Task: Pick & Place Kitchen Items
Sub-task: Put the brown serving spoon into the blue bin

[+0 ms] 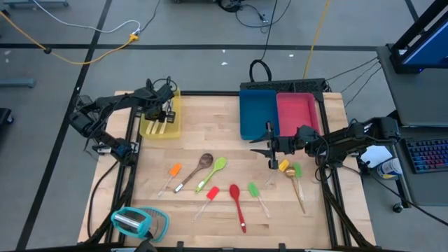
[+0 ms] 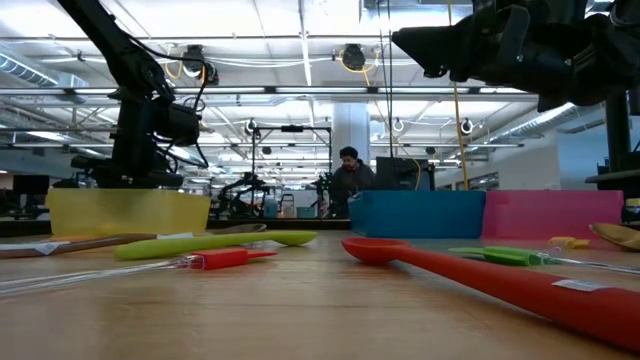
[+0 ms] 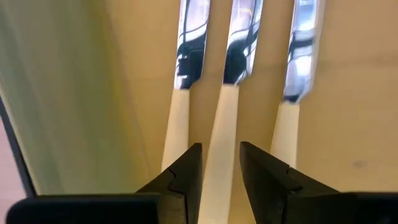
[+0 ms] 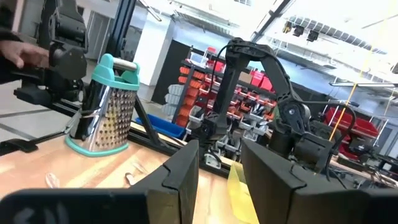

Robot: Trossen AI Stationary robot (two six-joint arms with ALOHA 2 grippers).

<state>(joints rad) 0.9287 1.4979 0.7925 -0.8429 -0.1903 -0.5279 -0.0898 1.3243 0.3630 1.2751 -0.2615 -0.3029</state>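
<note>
Three knives with cream handles and silver blades (image 3: 227, 93) lie side by side in the yellow tray (image 1: 148, 128). My left gripper (image 3: 221, 168) is open low over that tray, one finger on each side of the middle knife's handle (image 3: 217, 143). My right gripper (image 1: 271, 148) is open and empty above the table, in front of the blue tray (image 1: 257, 112). Several utensils lie on the wood: an orange spatula (image 1: 173, 171), a brown wooden spoon (image 1: 201, 165), a green spoon (image 1: 216, 169), a red spatula (image 1: 211, 194), a red spoon (image 1: 236, 199), a green spatula (image 1: 255, 191) and a yellow spatula (image 1: 283, 166). My left gripper comes at the middle knife's cream handle (image 3: 219, 134) from above, with its fingers across the handle. I cannot tell whether the fingertips (image 3: 186, 165) touch it. The knife lies flat on the tray floor.
A pink tray (image 1: 297, 112) stands beside the blue one at the back right. A teal-and-steel grater (image 1: 138, 222) lies at the near left corner. A green-headed utensil (image 1: 297, 170) and a wooden spoon (image 1: 299, 190) lie by the right edge. A person (image 2: 348, 180) stands in the room behind.
</note>
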